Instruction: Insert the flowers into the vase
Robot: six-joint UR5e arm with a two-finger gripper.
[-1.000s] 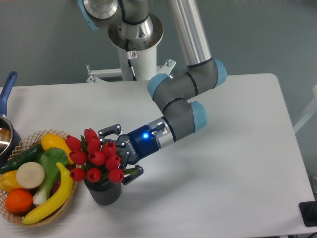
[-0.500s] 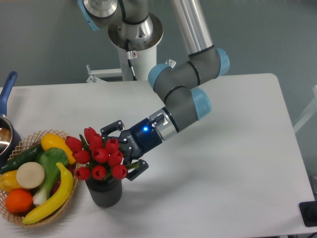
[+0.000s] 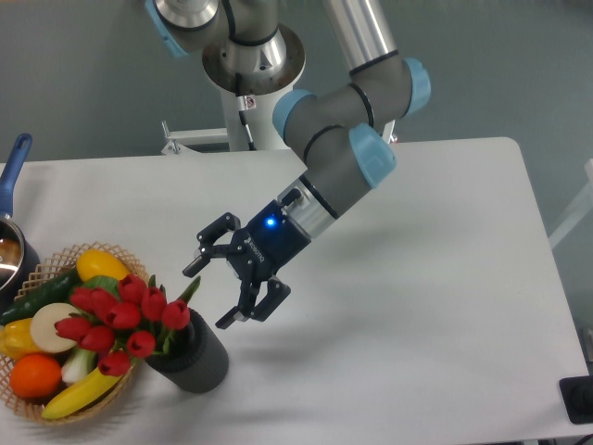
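Observation:
The flowers [image 3: 116, 320], a bunch of red tulip buds with green stems, stand with their stems in the dark ribbed vase [image 3: 196, 357] and lean far to the left, the buds hanging over the wicker basket. My gripper [image 3: 222, 289] is open with nothing between its fingers. It hovers just up and to the right of the vase, apart from both the flowers and the vase.
A wicker basket [image 3: 32, 400] of fruit and vegetables sits at the front left, touching or nearly touching the vase. A pot with a blue handle [image 3: 13, 176] is at the left edge. The arm's base [image 3: 252, 83] stands at the table's back.
My gripper drew back from the flowers, up and to the right. The bunch tipped over to the left, and the vase leaned or shifted slightly.

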